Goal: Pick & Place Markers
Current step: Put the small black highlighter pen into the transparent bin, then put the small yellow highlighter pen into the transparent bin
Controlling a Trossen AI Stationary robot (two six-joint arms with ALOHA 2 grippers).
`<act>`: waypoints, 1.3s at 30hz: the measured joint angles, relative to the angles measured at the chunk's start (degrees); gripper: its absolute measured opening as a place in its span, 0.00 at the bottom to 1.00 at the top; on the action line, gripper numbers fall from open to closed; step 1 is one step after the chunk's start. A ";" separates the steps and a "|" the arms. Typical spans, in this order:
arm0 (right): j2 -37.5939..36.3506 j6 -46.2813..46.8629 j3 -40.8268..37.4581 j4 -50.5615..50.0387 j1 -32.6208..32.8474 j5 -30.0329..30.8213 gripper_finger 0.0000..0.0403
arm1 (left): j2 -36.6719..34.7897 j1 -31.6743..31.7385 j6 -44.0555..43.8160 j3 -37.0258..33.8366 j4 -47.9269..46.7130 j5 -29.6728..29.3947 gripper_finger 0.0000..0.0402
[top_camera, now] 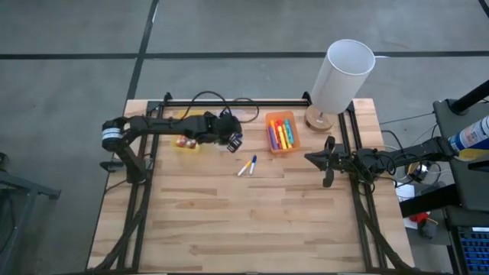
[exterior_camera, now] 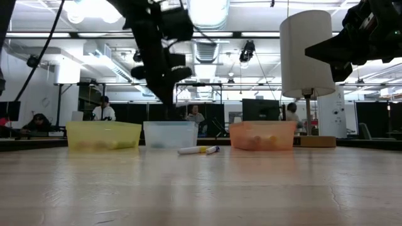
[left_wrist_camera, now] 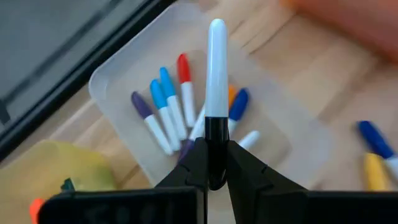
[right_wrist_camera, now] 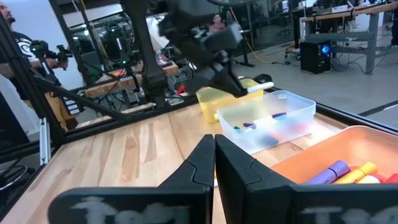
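I count three bins (exterior_camera: 169, 134), one lamp (top_camera: 341, 80), two loose markers (top_camera: 248, 166) just right of my left tool (top_camera: 234, 141), which pinches one white marker (left_wrist_camera: 216, 74).

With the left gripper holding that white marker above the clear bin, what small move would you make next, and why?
Probably lower slightly and open the fingers. The left gripper is shut on a white-bodied marker with a black cap, directly over the clear plastic bin that already holds blue, purple and red-capped markers. The right gripper waits, shut, near the orange plastic bin.
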 joint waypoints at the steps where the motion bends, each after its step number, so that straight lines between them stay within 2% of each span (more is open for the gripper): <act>1: 0.00 0.00 0.02 -0.02 0.02 -0.02 0.02 | 0.24 1.03 -0.04 -0.23 -0.02 1.00 0.08; 5: 0.01 0.00 0.01 -0.01 0.02 -0.02 0.02 | 1.19 3.83 -0.12 -0.92 0.43 5.38 0.08; 13: 0.04 0.01 0.00 0.00 0.01 -0.01 0.02 | 5.14 4.95 0.20 -0.94 2.06 11.79 0.08; 16: 0.05 0.00 0.00 0.00 0.00 -0.02 0.02 | 6.36 4.90 -0.42 -0.94 2.58 12.05 0.08; 19: 0.04 0.00 0.00 0.00 0.02 -0.02 0.02 | 6.91 4.90 -0.01 -0.92 2.60 8.96 0.09; 29: 0.04 0.02 0.00 0.00 0.01 -0.01 0.02 | 6.87 4.53 1.51 -0.83 2.64 8.59 0.28; 33: 0.04 0.02 0.00 0.00 0.02 0.00 0.02 | 6.10 2.83 1.44 -0.31 3.03 12.44 0.28; 39: 0.04 0.01 0.02 0.00 0.00 -0.02 0.02 | 4.68 -3.97 5.58 0.45 5.54 17.14 0.29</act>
